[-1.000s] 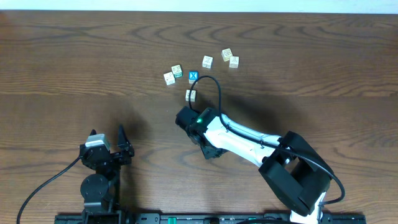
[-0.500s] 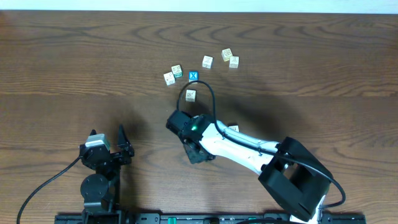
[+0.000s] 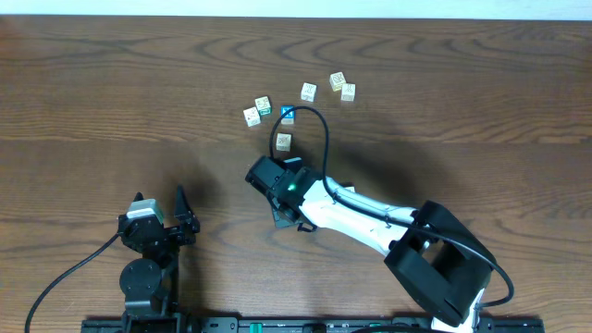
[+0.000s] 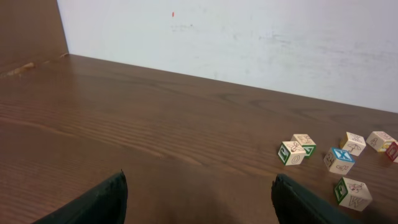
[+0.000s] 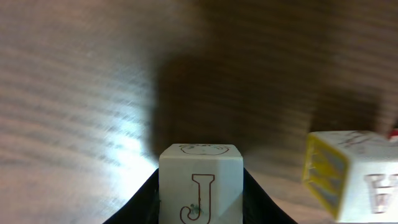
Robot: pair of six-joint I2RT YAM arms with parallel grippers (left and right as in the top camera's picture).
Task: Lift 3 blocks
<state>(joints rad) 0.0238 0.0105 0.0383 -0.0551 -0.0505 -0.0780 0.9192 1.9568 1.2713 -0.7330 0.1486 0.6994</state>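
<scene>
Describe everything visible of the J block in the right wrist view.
The J block is a cream-white cube, wood by its look, with a brown-outlined J on the face toward the camera and a faint drawing on top. It sits upright, clamped between the right gripper's dark fingers, which press its left and right sides. A yellow-bordered block stands apart to its right. Whether it clears the table cannot be told.

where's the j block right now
In the right wrist view the J block sits bottom centre, gripped between the fingers of the right pincer, with a yellow-edged block just to its right.
</scene>
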